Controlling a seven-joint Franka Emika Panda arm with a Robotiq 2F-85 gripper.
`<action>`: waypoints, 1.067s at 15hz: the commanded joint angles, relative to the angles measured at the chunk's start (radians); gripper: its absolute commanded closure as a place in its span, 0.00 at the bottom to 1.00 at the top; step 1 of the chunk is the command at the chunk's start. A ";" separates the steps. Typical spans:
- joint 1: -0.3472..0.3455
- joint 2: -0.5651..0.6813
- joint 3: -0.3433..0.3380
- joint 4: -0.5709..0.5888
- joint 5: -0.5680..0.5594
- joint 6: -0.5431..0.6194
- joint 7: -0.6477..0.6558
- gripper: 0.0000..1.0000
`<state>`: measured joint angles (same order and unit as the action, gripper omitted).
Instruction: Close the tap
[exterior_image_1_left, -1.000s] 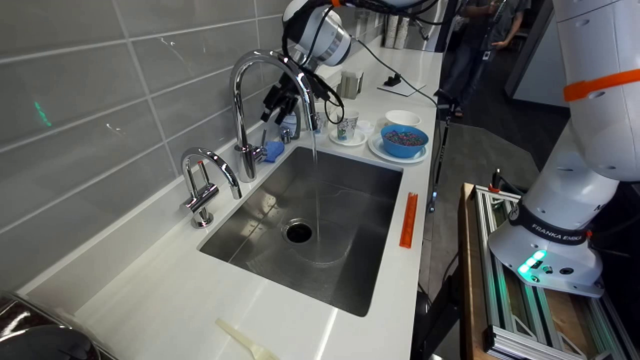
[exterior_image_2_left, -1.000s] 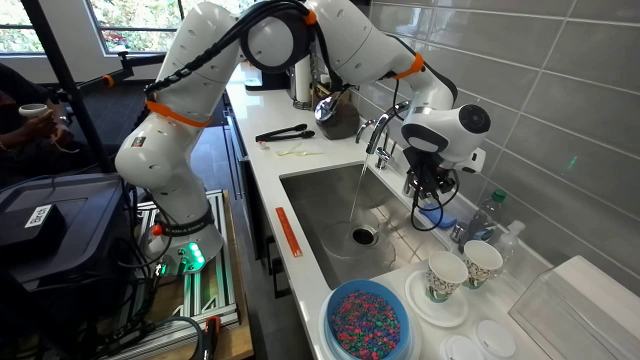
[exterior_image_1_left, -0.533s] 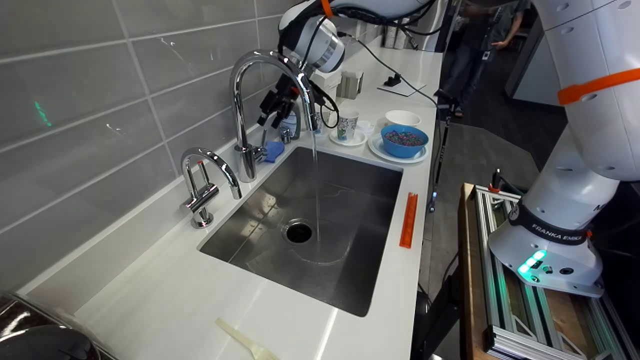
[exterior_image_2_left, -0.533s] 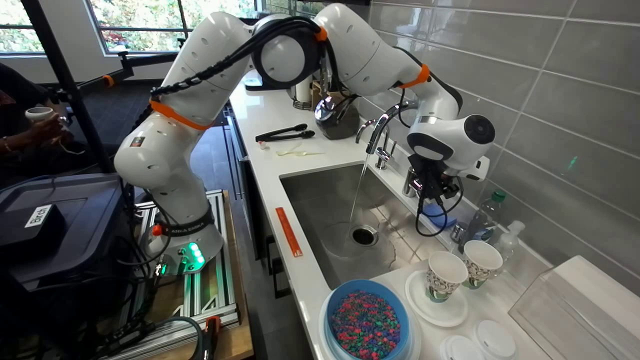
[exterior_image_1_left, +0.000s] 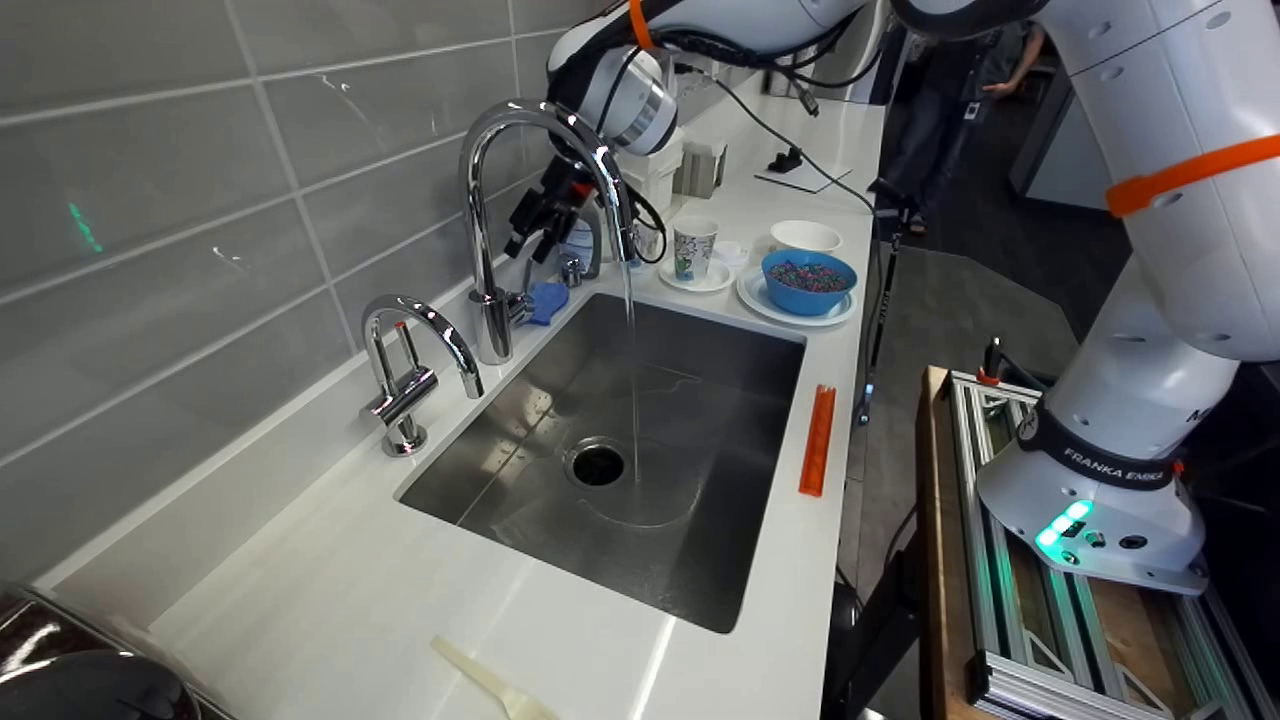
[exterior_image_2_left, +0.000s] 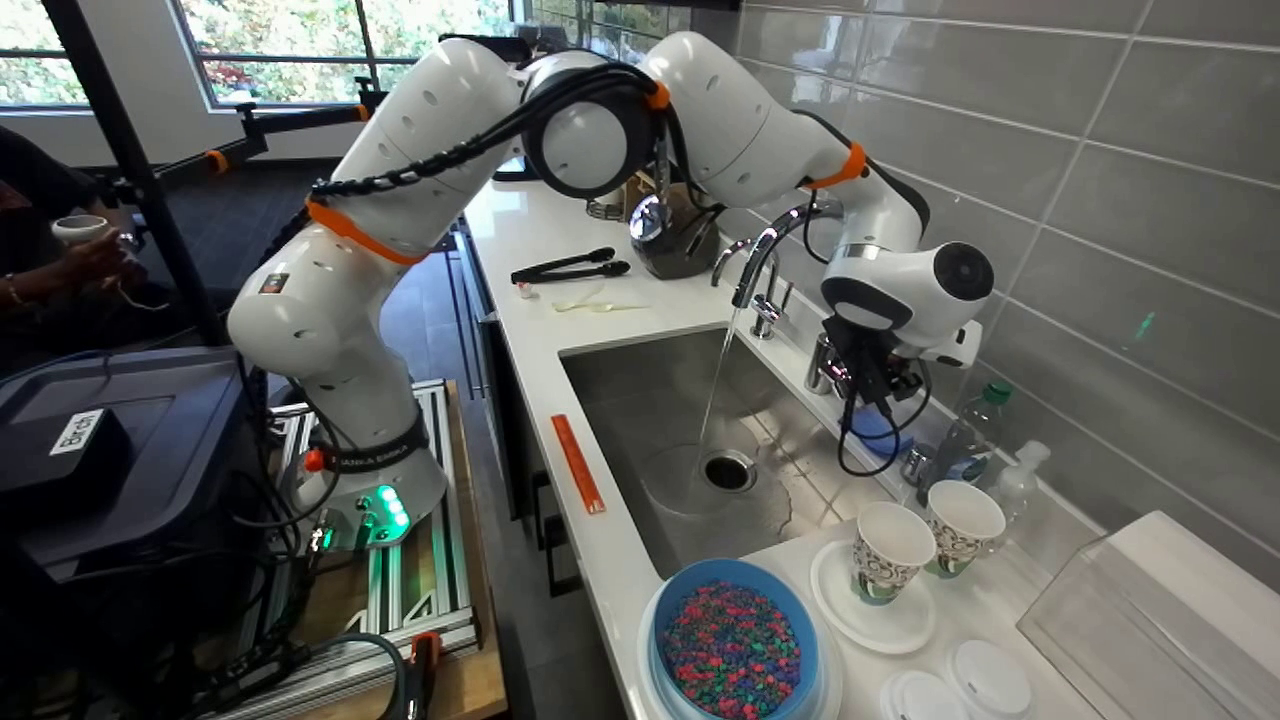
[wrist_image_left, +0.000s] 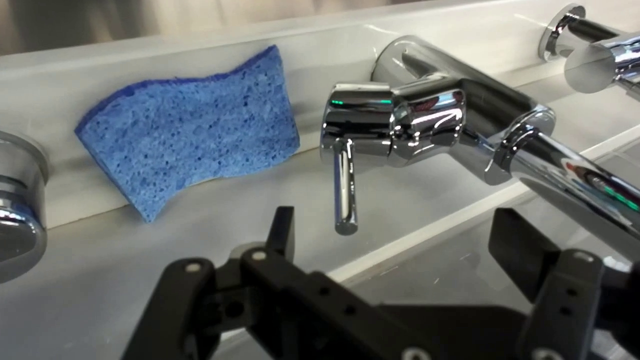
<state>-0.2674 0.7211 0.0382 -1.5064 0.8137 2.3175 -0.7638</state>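
Note:
The tap is a tall chrome gooseneck (exterior_image_1_left: 476, 210), and water runs from its spout (exterior_image_2_left: 765, 262) into the sink (exterior_image_1_left: 560, 530). In the wrist view its chrome body (wrist_image_left: 482, 110) is at the upper right. Its thin lever (wrist_image_left: 345, 187) points toward my gripper. My gripper (wrist_image_left: 392, 217) is open and empty. The lever's tip appears between the two fingers, nearer the left finger and touching neither. In an exterior view my gripper (exterior_image_1_left: 528, 248) is behind the spout's arch, above the lever. In an exterior view the black gripper (exterior_image_2_left: 880, 375) is partly hidden by cables.
A short chrome tap (exterior_image_1_left: 405, 395) stands beside the tall one. A blue sponge (wrist_image_left: 200, 130) lies by the tap's base. The tiled wall (exterior_image_2_left: 1130, 220) is close behind. A bottle (exterior_image_2_left: 980, 430), paper cups (exterior_image_2_left: 893, 550) and a blue bowl (exterior_image_2_left: 735, 640) stand beyond the sink.
The gripper has moved a little lower and closer to the wall and the tap's lever. The arm's elbow has lowered. Water runs in every frame.

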 joint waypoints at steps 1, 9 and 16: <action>-0.017 0.037 0.019 0.044 -0.011 0.003 0.011 0.00; -0.028 0.043 0.022 0.053 -0.018 -0.010 0.011 0.41; -0.029 0.036 0.020 0.048 -0.028 -0.010 0.012 0.65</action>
<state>-0.2831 0.7434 0.0457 -1.4772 0.8071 2.3175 -0.7638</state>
